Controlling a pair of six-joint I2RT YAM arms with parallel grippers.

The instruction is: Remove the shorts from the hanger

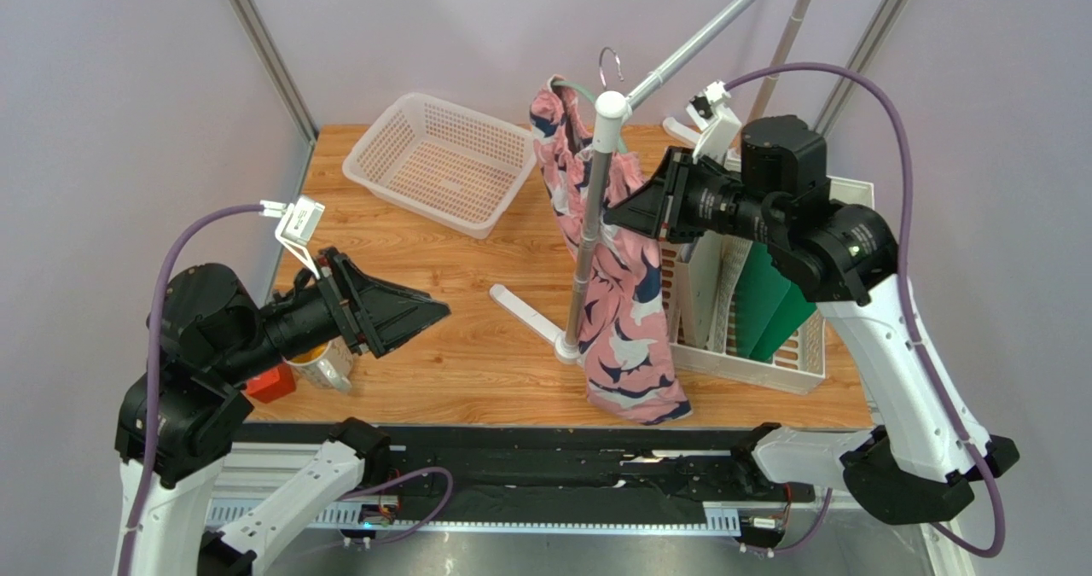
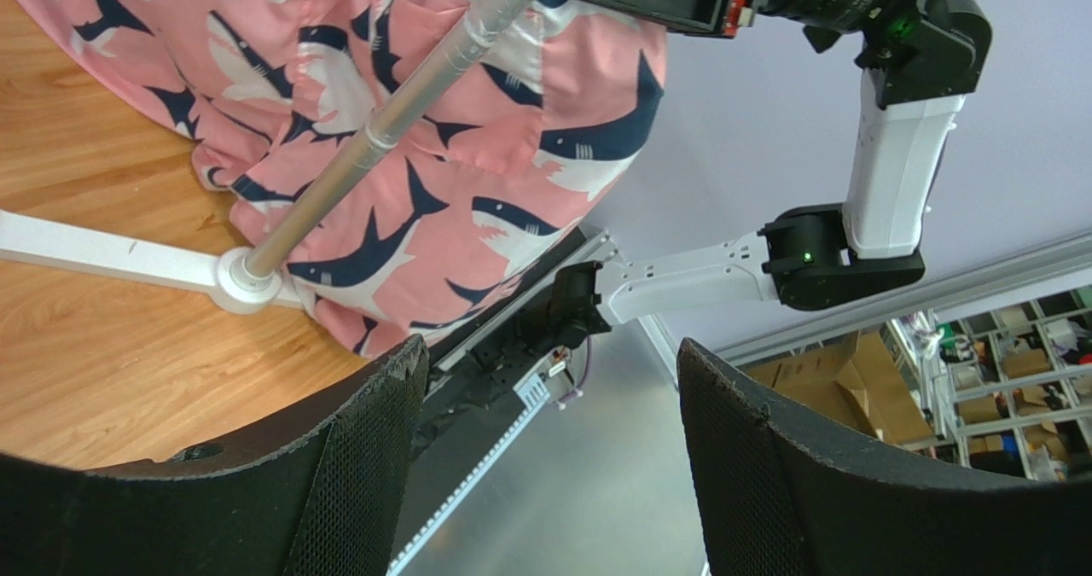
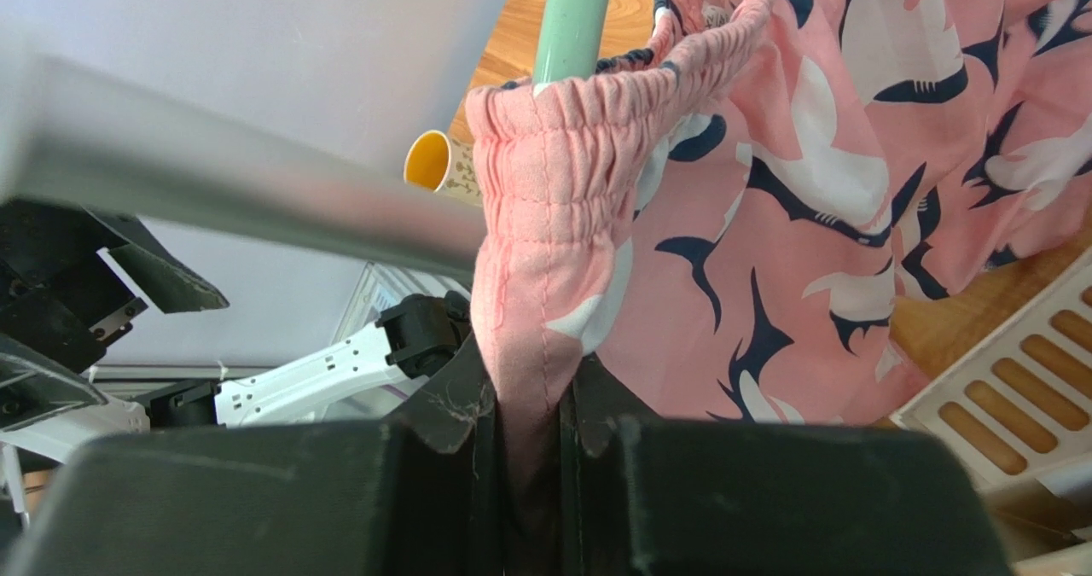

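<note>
Right hand [image 3: 526,412]: pinched on the shorts [image 3: 820,179] waistband.
Left hand [image 2: 551,384]: wide, empty, apart from the shorts.
Hanger [image 3: 573,13]: mint bar runs behind the waistband.

Rack pole [image 1: 587,237] stands between left hand [image 1: 433,310] and shorts [image 1: 631,333].

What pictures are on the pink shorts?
The shorts are pink with navy-and-white shark-like shapes. They show best in the left wrist view.

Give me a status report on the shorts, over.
Right gripper shut on shorts at the waistband. Left gripper open, holding nothing. Shorts hang on hanger. Rack pole stands right against them.
</note>
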